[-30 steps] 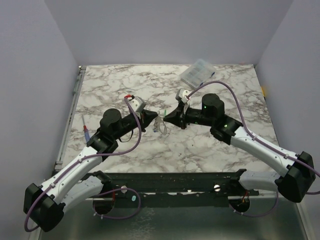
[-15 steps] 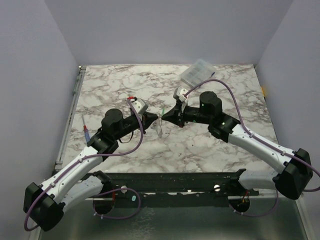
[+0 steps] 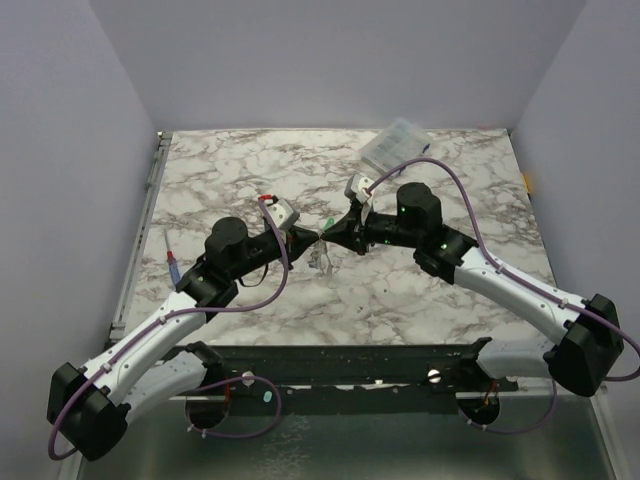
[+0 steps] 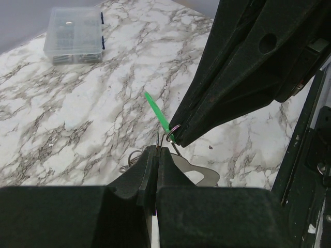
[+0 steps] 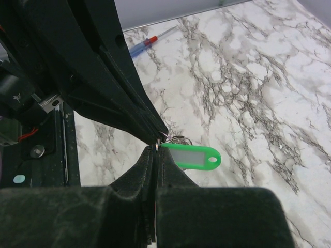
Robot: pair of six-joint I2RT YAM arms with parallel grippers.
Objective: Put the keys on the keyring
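My left gripper [image 3: 310, 236] and right gripper [image 3: 329, 235] meet tip to tip above the table's middle. In the left wrist view the left gripper [image 4: 156, 149] is shut on a thin wire of the keyring [image 4: 161, 138], and a pale-grey flat part [image 4: 195, 170] hangs under it. In the right wrist view the right gripper [image 5: 156, 150] is shut on the small ring at the end of the green key tag [image 5: 192, 156]. The tag sticks out sideways; it also shows in the top view [image 3: 328, 221] and the left wrist view [image 4: 156, 111]. The blue key is hidden.
A clear plastic compartment box [image 3: 395, 146] lies at the back right of the marble table [image 3: 230, 170]. A red-and-blue screwdriver [image 3: 173, 266] lies near the table's left edge. The black base rail [image 3: 350, 365] runs along the near edge.
Both grippers have closed the gap between them; the right one moved left with the green tag and its tip now touches the left tip at the keyring.
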